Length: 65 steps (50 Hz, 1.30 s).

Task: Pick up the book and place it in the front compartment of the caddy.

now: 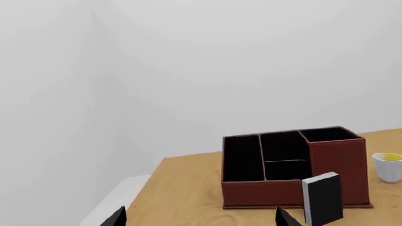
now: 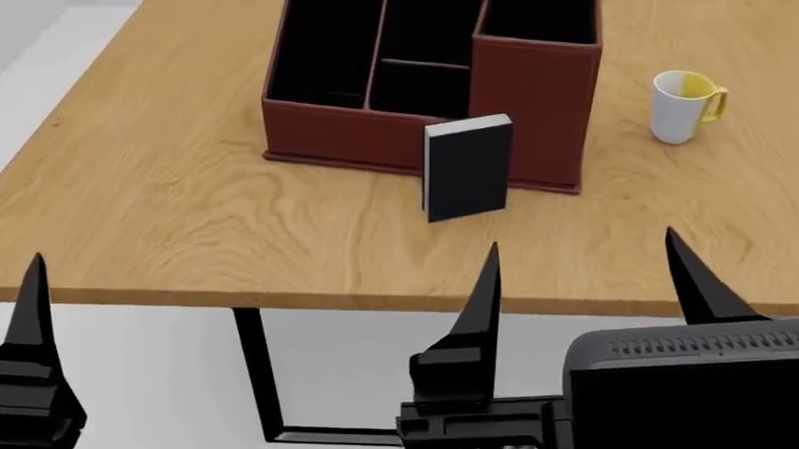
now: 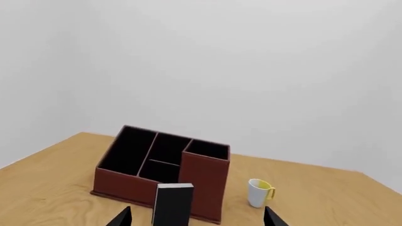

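Book, thin black hardcover, upright at red-brown leather-look caddy's 6 o'clock wall. Right gripper spread, empty. Left gripper: spread, empty.

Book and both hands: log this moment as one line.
book upright on table, against caddy front | left hand open, empty | right hand open, empty | front compartment empty

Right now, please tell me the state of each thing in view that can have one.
Thin black hardcover book: standing upright on the table, in front of the caddy.
Red-brown leather-look caddy: compartments look empty.
White mug with yellow inside: upright.
Left gripper: open, empty.
Right gripper: open, empty.
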Tool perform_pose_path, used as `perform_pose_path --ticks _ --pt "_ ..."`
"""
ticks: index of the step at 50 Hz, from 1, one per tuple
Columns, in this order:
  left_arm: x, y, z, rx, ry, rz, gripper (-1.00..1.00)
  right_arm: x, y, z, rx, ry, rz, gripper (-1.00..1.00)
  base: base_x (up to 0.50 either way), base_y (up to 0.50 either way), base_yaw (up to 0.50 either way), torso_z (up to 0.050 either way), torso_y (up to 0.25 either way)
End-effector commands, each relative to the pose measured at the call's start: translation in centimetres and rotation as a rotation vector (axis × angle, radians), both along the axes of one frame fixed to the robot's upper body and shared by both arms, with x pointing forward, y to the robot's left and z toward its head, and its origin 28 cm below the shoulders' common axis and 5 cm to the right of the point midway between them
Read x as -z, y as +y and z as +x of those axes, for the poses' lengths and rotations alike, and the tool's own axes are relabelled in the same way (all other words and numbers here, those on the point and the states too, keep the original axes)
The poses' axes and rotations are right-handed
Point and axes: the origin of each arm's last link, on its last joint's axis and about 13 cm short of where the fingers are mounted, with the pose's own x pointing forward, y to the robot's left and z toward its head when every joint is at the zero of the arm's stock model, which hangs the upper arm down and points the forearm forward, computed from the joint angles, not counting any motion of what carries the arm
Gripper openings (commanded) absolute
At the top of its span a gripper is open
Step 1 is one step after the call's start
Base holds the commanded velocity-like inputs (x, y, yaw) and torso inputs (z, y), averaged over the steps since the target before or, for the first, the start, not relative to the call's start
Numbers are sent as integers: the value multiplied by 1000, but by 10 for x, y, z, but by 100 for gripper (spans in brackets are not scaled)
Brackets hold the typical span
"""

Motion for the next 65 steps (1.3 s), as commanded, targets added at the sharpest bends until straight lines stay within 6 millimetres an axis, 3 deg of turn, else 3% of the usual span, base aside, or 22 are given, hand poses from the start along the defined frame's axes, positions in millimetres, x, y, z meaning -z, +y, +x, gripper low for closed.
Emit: perform_pose_path --ticks 1,50,65 --pt "0 1 -1 -2 -3 -1 100 0 0 -1 2 -4 0 100 500 0 0 0 10" --pt "-7 -2 -2 15 -18 0 100 -11 -4 -3 42 -34 -29 100 500 0 0 0 2" --pt "-3 -2 -3 18 -15 -1 100 -5 -5 -3 49 -24 -29 100 500 0 0 0 1"
